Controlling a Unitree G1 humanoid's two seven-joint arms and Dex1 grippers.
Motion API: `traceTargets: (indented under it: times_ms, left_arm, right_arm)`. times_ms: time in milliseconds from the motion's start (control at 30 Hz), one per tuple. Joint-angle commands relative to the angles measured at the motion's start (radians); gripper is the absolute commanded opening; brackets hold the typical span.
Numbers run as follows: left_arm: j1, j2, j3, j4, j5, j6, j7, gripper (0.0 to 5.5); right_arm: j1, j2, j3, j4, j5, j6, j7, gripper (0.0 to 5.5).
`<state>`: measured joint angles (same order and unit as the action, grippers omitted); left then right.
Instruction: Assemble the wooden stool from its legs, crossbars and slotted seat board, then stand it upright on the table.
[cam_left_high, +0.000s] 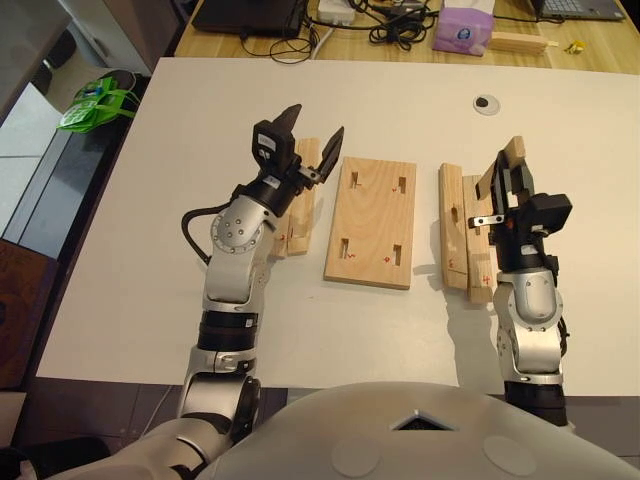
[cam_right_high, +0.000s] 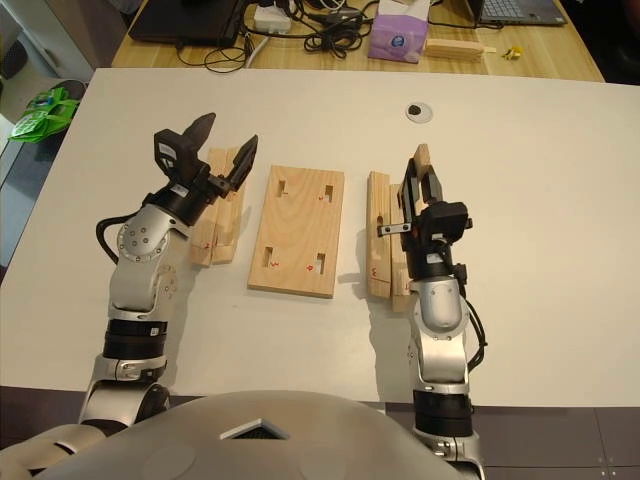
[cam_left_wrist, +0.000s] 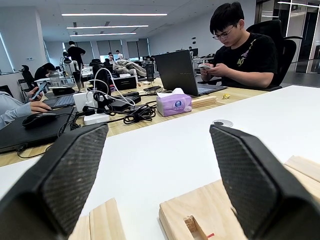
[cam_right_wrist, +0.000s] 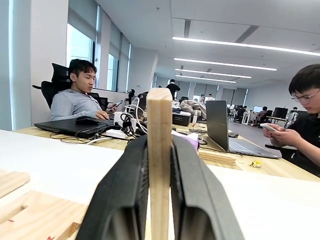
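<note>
On your white table (cam_left_high: 180, 300) the slotted seat board (cam_left_high: 371, 221) lies flat at centre, its long axis running away from you. The left wooden pieces (cam_left_high: 303, 205) and right wooden pieces (cam_left_high: 453, 225) flank it, lying parallel to it. Your right gripper (cam_left_high: 507, 175) is clamped on a wooden bar (cam_left_high: 514, 152) that stands roughly upright; the right wrist view shows both fingers flat against it. Your left gripper (cam_left_high: 317, 120) is spread wide over the left wooden pieces.

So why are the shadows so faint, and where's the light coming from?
Left eye view: only soft, thin shadows hug the near edge of the seat board on the white table. Right wrist view: long ceiling light strips and a bright window light the room.
</note>
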<state>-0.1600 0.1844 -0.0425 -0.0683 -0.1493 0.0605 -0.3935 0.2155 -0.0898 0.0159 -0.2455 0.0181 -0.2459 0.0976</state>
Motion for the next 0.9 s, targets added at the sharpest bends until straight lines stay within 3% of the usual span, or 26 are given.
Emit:
traceTargets:
  times_ms: [33, 567, 900]
  left_arm:
    - [-0.007, 0.001, 0.005, 0.008, 0.000, 0.004, 0.009, 3.77]
    - [-0.027, 0.011, 0.017, 0.028, -0.003, 0.005, 0.007, 3.77]
    - [-0.020, 0.006, 0.014, 0.030, 0.001, 0.001, 0.012, 3.77]
  right_arm:
    - [0.004, 0.014, 0.018, 0.051, 0.028, 0.008, 0.023, 0.38]
    - [0.013, 0.095, 0.041, 0.172, 0.032, -0.067, -0.005, 0.38]
    - [0.017, 0.130, 0.036, 0.193, 0.198, 0.017, 0.057, 0.38]
